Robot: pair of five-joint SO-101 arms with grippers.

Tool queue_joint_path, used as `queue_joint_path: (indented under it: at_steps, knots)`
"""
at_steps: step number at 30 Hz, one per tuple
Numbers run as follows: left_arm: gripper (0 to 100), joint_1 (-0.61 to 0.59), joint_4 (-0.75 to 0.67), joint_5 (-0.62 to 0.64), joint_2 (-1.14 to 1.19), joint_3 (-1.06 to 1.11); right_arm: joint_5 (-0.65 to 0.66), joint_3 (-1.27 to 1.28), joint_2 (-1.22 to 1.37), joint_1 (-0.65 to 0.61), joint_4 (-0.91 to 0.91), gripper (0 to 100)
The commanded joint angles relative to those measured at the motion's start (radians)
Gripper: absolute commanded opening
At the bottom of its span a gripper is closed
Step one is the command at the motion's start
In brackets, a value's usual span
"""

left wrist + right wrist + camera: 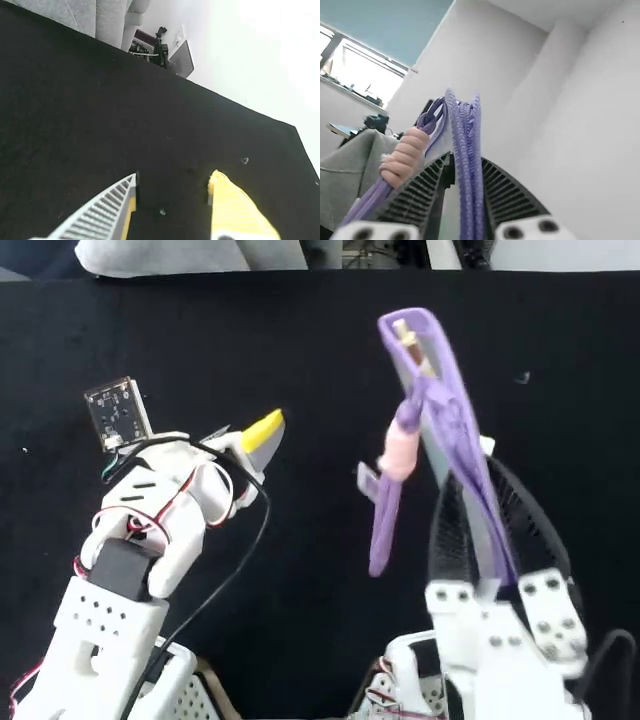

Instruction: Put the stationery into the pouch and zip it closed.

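The purple pouch [455, 430] is held up off the black table [300, 340], its open mouth at the far end. A tan stick-like item [408, 340] pokes out of that mouth. My right gripper [480, 510] is shut on the pouch's edge; in the right wrist view the pouch [467, 150] rises between the black fingers [510, 185] of the right gripper [467, 162]. A pink coil [400, 455] and a purple strap [383, 520] hang off the pouch's left side. My left gripper [245, 435] stands open over bare table to the left, holding nothing [172, 185].
White cloth [190, 255] lies beyond the table's far edge. A small circuit board [118, 410] sits on the left arm's wrist. Both arm bases crowd the near edge. Open table lies between the arms and toward the back.
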Motion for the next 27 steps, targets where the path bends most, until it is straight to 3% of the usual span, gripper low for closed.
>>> queue_joint_path:
  at_steps: [1, 5, 10, 15, 20, 23, 27]
  knots:
    - [23, -0.007, -0.026, -0.003, -0.011, -0.01, -0.034, -0.028, -0.064, 0.043, -0.041, 1.1]
    - [23, -0.007, -0.025, -0.003, -0.011, -0.008, -0.064, -0.101, -0.064, 0.041, 0.003, 1.1]
    - [23, -0.005, -0.029, -0.003, -0.011, 0.01, -0.041, 0.018, -0.047, 0.044, -0.11, 1.1]
    - [23, -0.005, -0.029, -0.003, -0.011, 0.007, -0.129, -0.194, -0.061, 0.044, -0.041, 1.1]
    - [23, -0.005, -0.029, -0.003, -0.011, 0.01, -0.137, -0.101, -0.061, 0.149, -0.124, 1.1]
    - [24, -0.005, -0.069, -0.003, -0.009, 0.028, -0.181, -0.105, -0.07, 0.166, -0.147, 1.1]
    - [24, 0.001, -0.222, -0.008, -0.009, 0.114, -0.273, -0.226, -0.07, 0.169, -0.089, 1.1]
